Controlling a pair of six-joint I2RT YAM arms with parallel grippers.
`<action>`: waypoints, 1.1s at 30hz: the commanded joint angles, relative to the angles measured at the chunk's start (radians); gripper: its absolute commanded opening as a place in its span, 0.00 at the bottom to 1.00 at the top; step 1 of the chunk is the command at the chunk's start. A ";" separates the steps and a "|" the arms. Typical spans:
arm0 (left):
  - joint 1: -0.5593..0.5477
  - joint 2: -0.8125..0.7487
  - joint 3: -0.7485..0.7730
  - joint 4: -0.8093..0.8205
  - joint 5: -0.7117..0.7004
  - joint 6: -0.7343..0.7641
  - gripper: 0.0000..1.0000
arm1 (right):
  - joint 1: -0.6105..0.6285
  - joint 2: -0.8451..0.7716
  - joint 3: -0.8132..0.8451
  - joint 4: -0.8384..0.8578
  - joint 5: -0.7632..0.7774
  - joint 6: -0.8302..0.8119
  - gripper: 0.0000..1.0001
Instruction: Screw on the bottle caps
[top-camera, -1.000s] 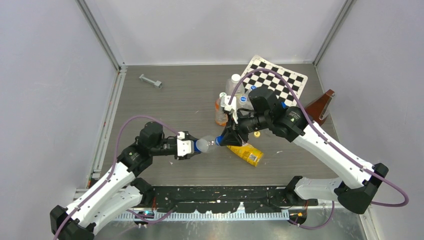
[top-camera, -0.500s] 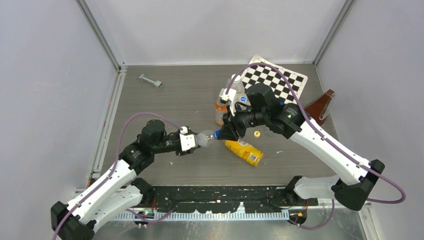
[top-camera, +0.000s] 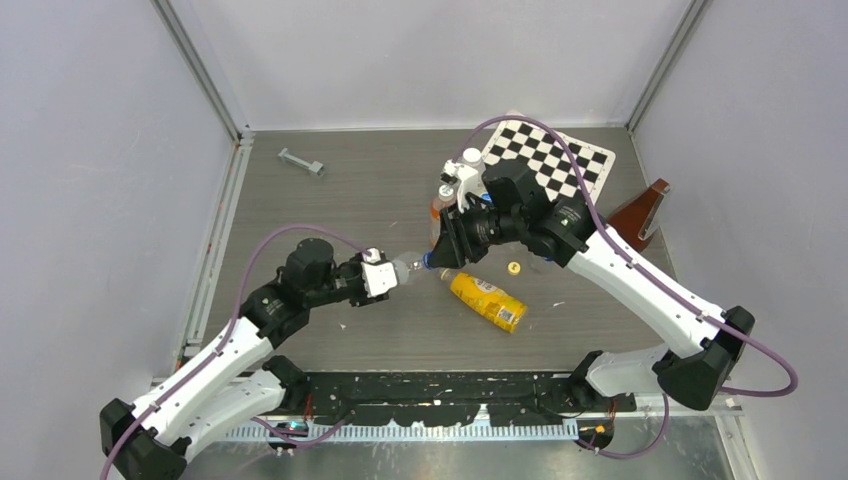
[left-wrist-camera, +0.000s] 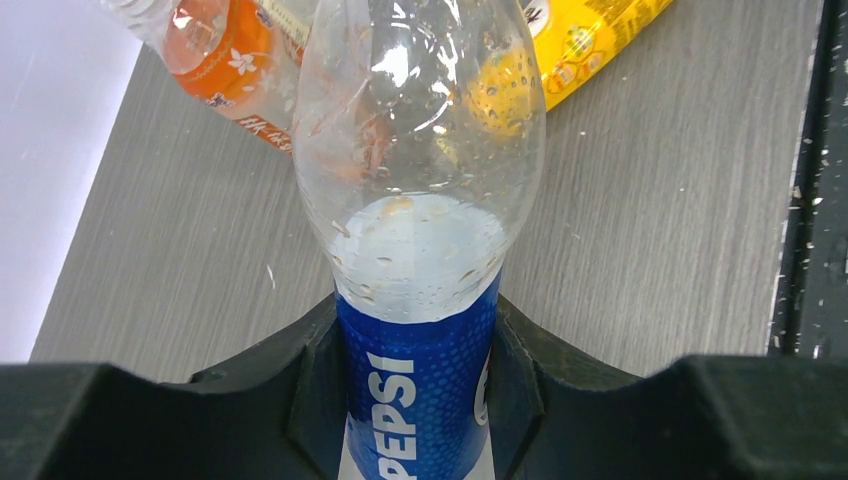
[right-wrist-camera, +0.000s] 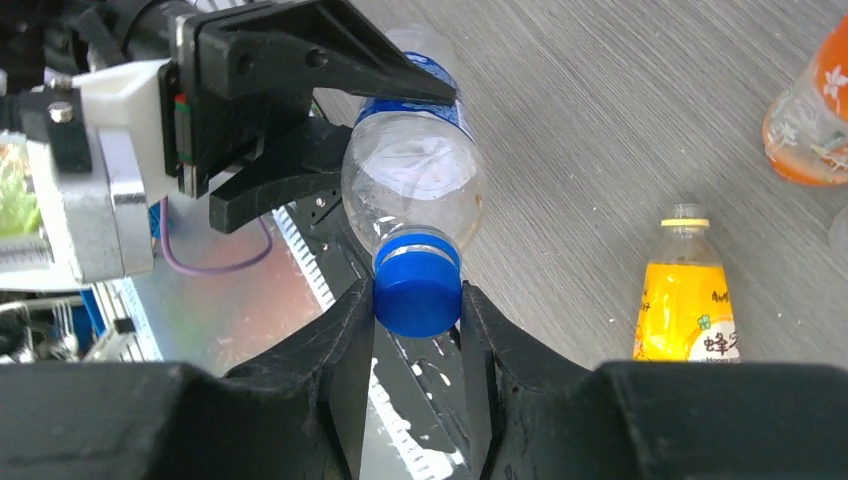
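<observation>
Pepsi bottle (left-wrist-camera: 420, 250), blue cap (right-wrist-camera: 417, 295), grey table (top-camera: 340, 200), pale walls (top-camera: 430, 60)

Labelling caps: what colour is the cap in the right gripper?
Plain blue round plastic screw cap, clearest in right wrist view.

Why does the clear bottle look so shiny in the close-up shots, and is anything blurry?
Left wrist view: light glints white off the upper part of the Pepsi bottle, yet the droplets inside look sharp. Right wrist view: the blue cap is crisp with a soft sheen. Top view: even light, faint shadows on the table, nothing blurred.
</observation>
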 joint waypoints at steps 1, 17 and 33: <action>-0.022 -0.012 0.078 0.191 -0.004 -0.016 0.07 | 0.004 0.040 0.012 0.034 0.078 0.175 0.00; -0.022 -0.056 -0.086 0.436 -0.009 0.015 0.04 | 0.004 0.060 -0.013 0.062 0.135 0.572 0.00; -0.042 -0.049 -0.099 0.403 -0.047 0.120 0.00 | 0.019 0.090 -0.073 0.081 0.210 0.959 0.13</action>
